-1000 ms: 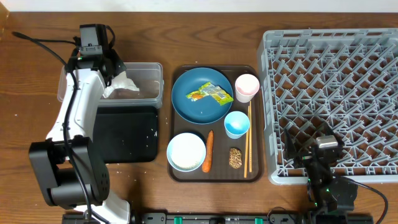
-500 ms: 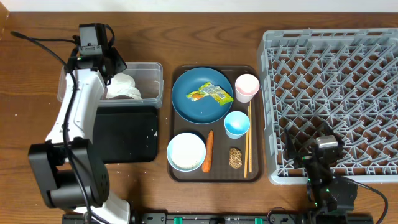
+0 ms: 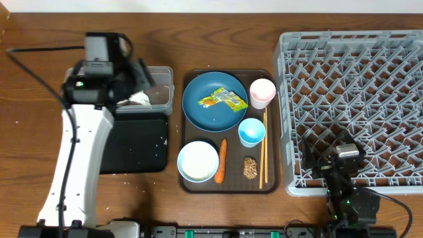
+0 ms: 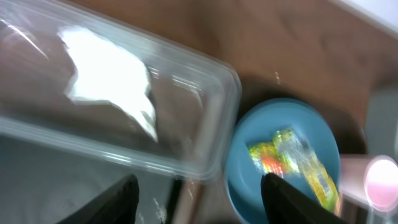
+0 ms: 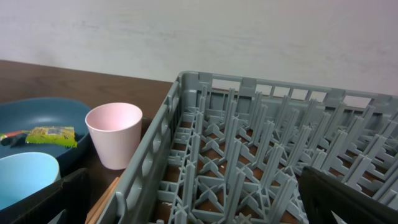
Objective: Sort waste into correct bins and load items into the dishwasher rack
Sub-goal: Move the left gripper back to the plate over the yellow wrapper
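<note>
Fingers (image 4: 118,202) of my left gripper (image 4: 199,202) are spread apart and hold nothing. Below them the crumpled white napkin (image 4: 109,74) lies inside the clear tub (image 4: 205,165), beside the dark-blue plate (image 4: 292,118) with its yellow-green wrapper (image 4: 292,158). My right gripper (image 5: 199,199) is spread wide too (empty), low over a corner of the grey rack (image 5: 249,137), near the pink cup (image 5: 115,140).
</note>
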